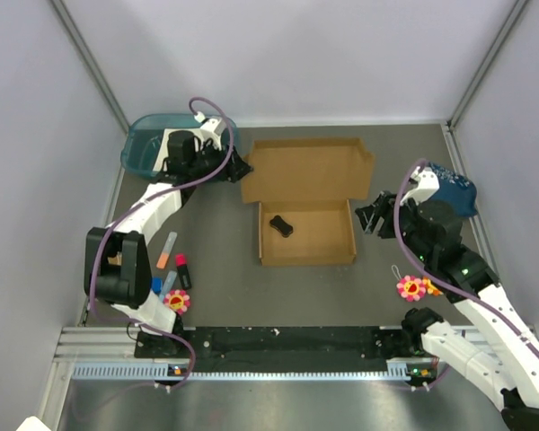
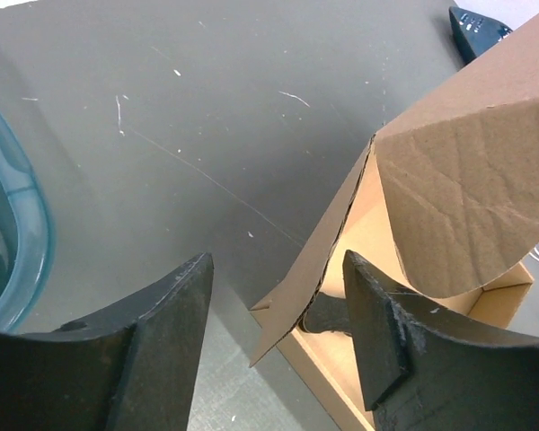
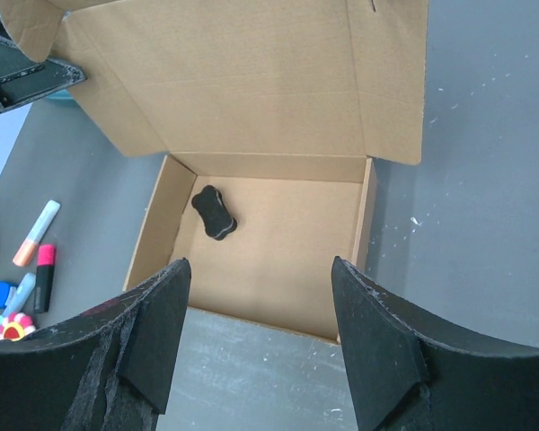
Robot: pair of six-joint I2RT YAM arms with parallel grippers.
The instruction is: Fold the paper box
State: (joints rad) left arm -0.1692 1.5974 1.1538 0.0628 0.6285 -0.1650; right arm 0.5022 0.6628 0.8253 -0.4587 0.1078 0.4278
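The left claw (image 1: 240, 167) is open, its 2 dark fingers (image 2: 162, 346) spread to either side of the left edge of the paper box (image 1: 305, 235). In the left wrist view the thin cardboard edge of the lid's side flap (image 2: 467, 189) rises in the gap between the fingers. The flap stands nearer the right-hand finger, and the other finger is clear of it over bare table. The flap is bent upward with a rounded outer corner, and creases run across its surface. Just to the left of this claw sits a teal tray (image 1: 146, 145), its curved rim also showing at the left border of the wrist view.

The right claw (image 1: 370, 218) is open too, with nothing between its fingers (image 3: 153, 341). It hangs just off the box's right wall, apart from it, looking across the box.

The box lies near the middle of the grey table (image 1: 220, 278), between the 2 arms. Its shallow rectangular base is open upward, and its lid (image 1: 307, 171) stands raised, tilted back toward the far side with flaps at both ends. A small black object (image 3: 215, 213) lies inside the base, toward its far left corner.

On the table to the left of the box lie a pale marker with an orange end (image 1: 166, 250) and a red and black one (image 1: 182, 270). A pink and yellow flower shape (image 1: 177, 300) lies on the table by the left arm and another (image 1: 410, 288) by the right arm. A dark blue thing (image 1: 455, 190) lies behind the right arm at the table's far right
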